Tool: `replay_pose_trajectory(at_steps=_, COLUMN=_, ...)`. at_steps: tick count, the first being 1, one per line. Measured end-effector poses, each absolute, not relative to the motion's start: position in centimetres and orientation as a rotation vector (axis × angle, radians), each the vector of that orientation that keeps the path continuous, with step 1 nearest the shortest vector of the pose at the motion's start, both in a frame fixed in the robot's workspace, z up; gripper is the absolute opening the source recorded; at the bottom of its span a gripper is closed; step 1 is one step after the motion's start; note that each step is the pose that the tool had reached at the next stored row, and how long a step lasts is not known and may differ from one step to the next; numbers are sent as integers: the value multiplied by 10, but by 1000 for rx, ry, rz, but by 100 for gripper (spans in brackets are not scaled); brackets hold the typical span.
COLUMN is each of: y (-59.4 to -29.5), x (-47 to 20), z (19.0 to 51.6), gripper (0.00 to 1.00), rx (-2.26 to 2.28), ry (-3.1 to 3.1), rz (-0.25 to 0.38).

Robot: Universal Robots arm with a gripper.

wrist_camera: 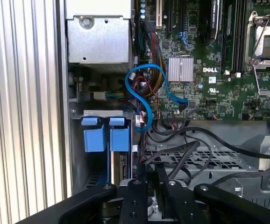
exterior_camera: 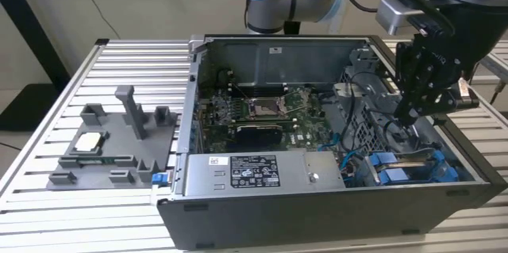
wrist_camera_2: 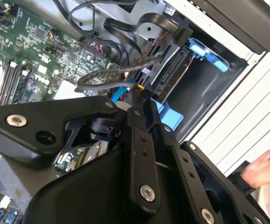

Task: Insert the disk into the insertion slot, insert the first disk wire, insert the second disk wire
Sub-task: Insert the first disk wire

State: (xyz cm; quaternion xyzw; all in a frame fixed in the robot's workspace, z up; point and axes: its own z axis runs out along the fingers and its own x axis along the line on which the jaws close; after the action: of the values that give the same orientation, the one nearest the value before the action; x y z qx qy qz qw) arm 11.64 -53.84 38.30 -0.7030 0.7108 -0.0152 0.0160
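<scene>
The disk (exterior_camera: 406, 168) sits in its bright blue carrier inside the insertion slot (exterior_camera: 449, 156), at the case corner nearest on the exterior view's right. Its blue tabs (wrist_camera: 104, 139) show in the first wrist view, and its blue frame (wrist_camera_2: 170, 116) in the second. My black gripper (exterior_camera: 408, 117) hangs over that side of the case, just above the bay. In the second wrist view the gripper (wrist_camera_2: 137, 95) is pinched together on the end of a black disk wire (wrist_camera_2: 120, 91). A blue wire (wrist_camera: 146, 91) loops over from the motherboard.
The label-stickered power-supply box (exterior_camera: 262, 172) fills the case front beside the bay. Loose black cables (wrist_camera: 195, 154) cross the metal cage by the gripper (wrist_camera: 146, 176). The processor socket (exterior_camera: 262, 107) lies mid-board. A grey parts fixture (exterior_camera: 111, 146) stands on the table. A hand (wrist_camera_2: 266, 165) rests outside the case.
</scene>
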Motion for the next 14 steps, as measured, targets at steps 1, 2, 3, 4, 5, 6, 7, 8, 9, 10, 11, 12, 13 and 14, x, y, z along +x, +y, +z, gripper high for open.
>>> replay_pose_trajectory(at_steps=1, y=-539, x=118, z=383, gripper=19, rx=-2190, ry=2214, rz=-43)
replay_pose_trajectory(at_steps=2, y=-540, x=119, z=382, gripper=19, rx=-2193, ry=2217, rz=-39)
replay_pose_trajectory(at_steps=3, y=-541, x=121, z=382, gripper=19, rx=-2194, ry=2219, rz=-36)
replay_pose_trajectory(at_steps=4, y=-542, x=122, z=381, gripper=19, rx=-2196, ry=2220, rz=-34)
replay_pose_trajectory(at_steps=5, y=-543, x=123, z=381, gripper=19, rx=-2196, ry=2221, rz=-32)
replay_pose_trajectory(at_steps=6, y=-544, x=123, z=380, gripper=19, rx=-2197, ry=2221, rz=-31)
replay_pose_trajectory(at_steps=7, y=-545, x=124, z=379, gripper=19, rx=-2197, ry=2222, rz=-30)
replay_pose_trajectory(at_steps=8, y=-546, x=125, z=379, gripper=19, rx=-2198, ry=2222, rz=-29)
replay_pose_trajectory(at_steps=9, y=-547, x=125, z=378, gripper=19, rx=-2198, ry=2222, rz=-29)
replay_pose_trajectory(at_steps=10, y=-548, x=126, z=378, gripper=19, rx=-2199, ry=2223, rz=-27)
replay_pose_trajectory(at_steps=11, y=-549, x=127, z=377, gripper=19, rx=-2199, ry=2223, rz=-26)
replay_pose_trajectory(at_steps=12, y=-550, x=128, z=376, gripper=19, rx=-2200, ry=2224, rz=-25)
replay_pose_trajectory(at_steps=13, y=-550, x=128, z=376, gripper=19, rx=-2200, ry=2224, rz=-24)
replay_pose_trajectory(at_steps=14, y=-551, x=129, z=375, gripper=19, rx=-2200, ry=2225, rz=-24)
